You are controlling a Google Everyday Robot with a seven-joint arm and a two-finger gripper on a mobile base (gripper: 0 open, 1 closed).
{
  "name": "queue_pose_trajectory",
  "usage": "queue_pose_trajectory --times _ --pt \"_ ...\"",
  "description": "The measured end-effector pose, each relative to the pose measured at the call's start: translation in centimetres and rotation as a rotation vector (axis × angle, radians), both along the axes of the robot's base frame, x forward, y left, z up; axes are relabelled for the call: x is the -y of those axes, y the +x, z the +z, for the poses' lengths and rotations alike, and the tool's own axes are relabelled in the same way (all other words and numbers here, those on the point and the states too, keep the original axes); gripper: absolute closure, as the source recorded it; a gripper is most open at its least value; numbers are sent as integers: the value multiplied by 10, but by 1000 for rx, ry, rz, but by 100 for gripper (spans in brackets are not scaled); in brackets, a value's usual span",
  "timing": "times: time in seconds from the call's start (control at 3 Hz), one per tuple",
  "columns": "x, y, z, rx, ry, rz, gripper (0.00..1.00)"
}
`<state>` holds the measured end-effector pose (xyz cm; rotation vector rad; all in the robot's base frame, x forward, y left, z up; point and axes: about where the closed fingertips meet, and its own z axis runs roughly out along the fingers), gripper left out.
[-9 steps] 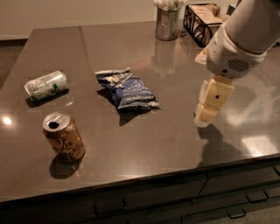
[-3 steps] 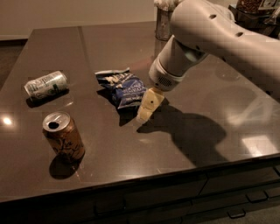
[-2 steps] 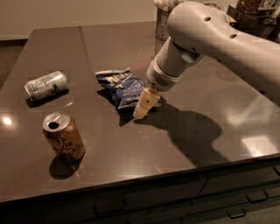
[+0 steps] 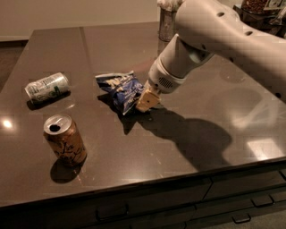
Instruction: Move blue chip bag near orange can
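The blue chip bag (image 4: pixel 119 88) lies crumpled on the dark table (image 4: pixel 134 147), a little left of the middle. The orange can (image 4: pixel 65 140) stands upright near the front left, its silver top showing the pull-tab hole. My gripper (image 4: pixel 146 101) hangs from the white arm that reaches in from the upper right. Its tan fingers touch the right edge of the bag, low over the table. The bag's right end is hidden behind them. The can stands apart from the bag, to its lower left.
A white-and-green can (image 4: pixel 47 87) lies on its side at the left. A metal cup (image 4: pixel 167 22) stands at the back edge, with a box (image 4: pixel 261 11) at the back right. Drawers (image 4: pixel 178 205) run below the table's front edge.
My arm has swung from the right side of the table leftward to the bag. In the last second the gripper closed the small gap to the bag's right edge. The bag has been bunched up by the fingers; the cans have not moved.
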<state>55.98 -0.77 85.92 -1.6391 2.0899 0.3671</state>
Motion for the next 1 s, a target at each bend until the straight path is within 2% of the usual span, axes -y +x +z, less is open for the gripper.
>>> queue_pose_trajectory --times 0.33,0.67,1.0 --pt "-12 -34 9 4 -1 87 88" --pt "-27 -65 9 7 -22 168 100" --pt "-45 -91 4 -4 -36 239 100"
